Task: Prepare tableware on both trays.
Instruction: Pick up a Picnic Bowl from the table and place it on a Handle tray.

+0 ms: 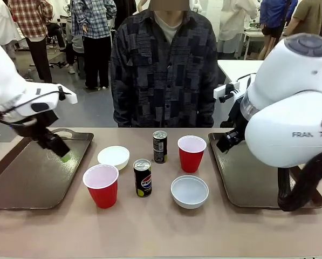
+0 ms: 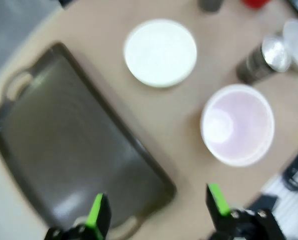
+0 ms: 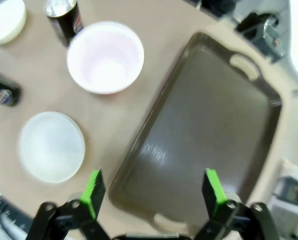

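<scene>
1. Jaws of the left pincer [image 2: 156,207] stand wide apart with nothing between them. One green pad [image 2: 98,215] hangs over the end of the left tray [image 2: 64,145], the other over the bare table [image 2: 188,165].
2. Ahead of that pincer, off the tray, sits the left bowl [image 2: 160,52]. Closer to the table-side pad is the left cup [image 2: 237,124], mouth up.
3. The right pincer [image 3: 152,187] gapes just as wide and grips nothing. One pad is over the right tray [image 3: 203,135], the other just off the tray's corner.
4. On that off-tray side the right bowl [image 3: 51,145] lies nearest the pincer. The right cup [image 3: 105,56] stands beyond it, upright, close beside the tray's long rim.
5. In the front view, the left pincer hangs well above its tray. Between the two pincers the Pepsi can [image 1: 142,177] and the second can [image 1: 159,146] stand upright and apart, the Pepsi can just beside the left cup. All six pieces rest on the table between the trays.
6. A person [image 1: 163,65] stands at the far side, beyond both pincers.
</scene>
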### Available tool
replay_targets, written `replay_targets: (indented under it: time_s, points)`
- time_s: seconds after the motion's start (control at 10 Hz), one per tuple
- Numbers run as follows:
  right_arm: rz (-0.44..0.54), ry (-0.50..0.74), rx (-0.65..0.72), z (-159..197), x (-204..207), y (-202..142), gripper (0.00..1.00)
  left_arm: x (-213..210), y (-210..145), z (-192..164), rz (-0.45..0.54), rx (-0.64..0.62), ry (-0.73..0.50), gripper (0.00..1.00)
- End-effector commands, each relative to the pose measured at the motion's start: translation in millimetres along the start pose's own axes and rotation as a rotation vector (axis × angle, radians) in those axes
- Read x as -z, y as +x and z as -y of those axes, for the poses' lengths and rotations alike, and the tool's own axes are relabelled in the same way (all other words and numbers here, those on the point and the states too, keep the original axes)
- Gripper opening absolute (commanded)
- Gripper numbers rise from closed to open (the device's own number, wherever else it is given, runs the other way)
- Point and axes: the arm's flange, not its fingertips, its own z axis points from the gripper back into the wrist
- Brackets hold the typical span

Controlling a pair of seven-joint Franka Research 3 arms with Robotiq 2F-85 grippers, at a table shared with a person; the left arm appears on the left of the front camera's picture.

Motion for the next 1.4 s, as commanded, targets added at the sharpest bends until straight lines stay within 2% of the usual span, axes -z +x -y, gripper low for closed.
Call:
replay_targets:
  time_s: [0.0, 0.1, 0.2, 0.3, 0.5, 0.6, 0.7, 0.8, 1.0, 1.2, 1.3]
  points:
    - [-0.020, 0.089, 0.093, -24.1, 6.7, -144.7, 1.00, -2.0, -80.1, 29.6, -0.029, -0.021, -0.060, 1.00]
    - [-0.047, 0.041, 0.078, -23.0, 14.0, -157.1, 1.00, 2.5, -86.6, 31.0, -0.032, -0.037, 0.005, 1.00]
    - [-0.070, -0.244, 0.078, -14.4, 24.9, -147.1, 1.00, 10.1, -77.4, 22.9, -0.010, -0.053, 0.103, 1.00]
    - [-0.057, 0.038, 0.050, -11.7, -20.3, -11.9, 1.00, -30.1, -20.6, 11.8, -0.046, -0.008, -0.030, 1.00]
    - [-0.057, 0.038, 0.050, -11.7, -20.3, -11.9, 1.00, -30.1, -20.6, 11.8, -0.046, -0.008, -0.030, 1.00]
    - [-0.066, -0.036, 0.059, -9.4, -23.3, -14.3, 1.00, -34.2, -21.3, 11.1, -0.044, -0.012, 0.001, 1.00]
    - [-0.071, 0.056, 0.097, 5.9, -25.9, -25.0, 1.00, -42.6, -27.9, -1.6, 0.042, -0.067, -0.108, 1.00]
    - [-0.060, 0.219, 0.160, 31.6, -32.1, -43.2, 1.00, -56.8, -39.4, -23.5, 0.122, -0.144, -0.213, 1.00]
    - [0.028, 0.491, 0.270, 86.2, -52.8, -89.8, 1.00, -81.3, -67.8, -67.8, 0.246, -0.276, -0.431, 1.00]
    - [0.130, 0.638, 0.402, 135.4, -72.9, -136.8, 1.00, -98.5, -89.6, -101.4, 0.320, -0.400, -0.571, 1.00]
    - [0.173, 0.693, 0.474, 159.8, -79.2, -161.1, 1.00, -105.1, -102.0, -115.6, 0.322, -0.447, -0.620, 1.00]
